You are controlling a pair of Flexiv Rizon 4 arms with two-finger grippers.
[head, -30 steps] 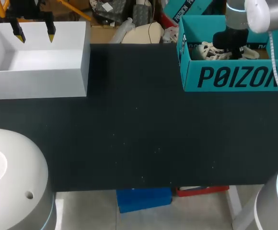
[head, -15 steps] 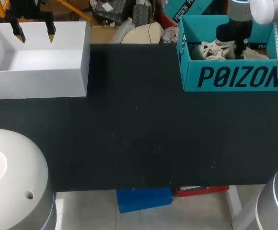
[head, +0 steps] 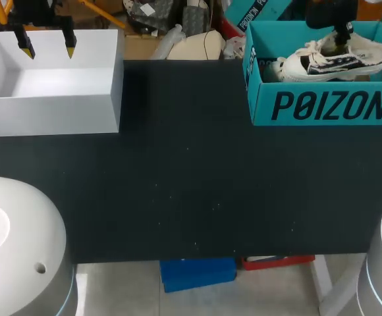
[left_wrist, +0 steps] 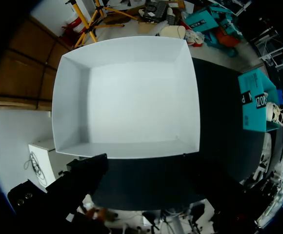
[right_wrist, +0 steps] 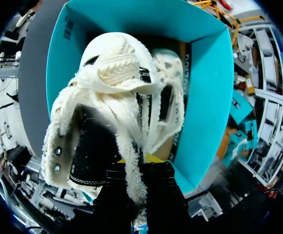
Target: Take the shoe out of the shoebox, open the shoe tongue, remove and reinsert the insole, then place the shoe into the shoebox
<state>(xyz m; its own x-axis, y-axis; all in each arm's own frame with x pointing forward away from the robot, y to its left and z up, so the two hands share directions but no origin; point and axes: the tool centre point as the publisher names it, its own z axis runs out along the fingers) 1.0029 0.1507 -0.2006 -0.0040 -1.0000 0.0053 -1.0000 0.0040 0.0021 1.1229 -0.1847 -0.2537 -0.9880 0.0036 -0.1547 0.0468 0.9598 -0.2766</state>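
White box (head: pixel 53 112) stands at the far left of the black table (head: pixel 191 184). My left gripper (head: pixel 47 46) hovers over it with the fingers wide apart, touching nothing. At the far right is the teal shoebox (head: pixel 323 105). My right gripper (head: pixel 340 41) is clamped on the shoe (head: pixel 339 60) at its fuzzy collar edge; in the wrist view both yellow tips press this edge. The shoe hangs over the open shoebox, toe toward the left.
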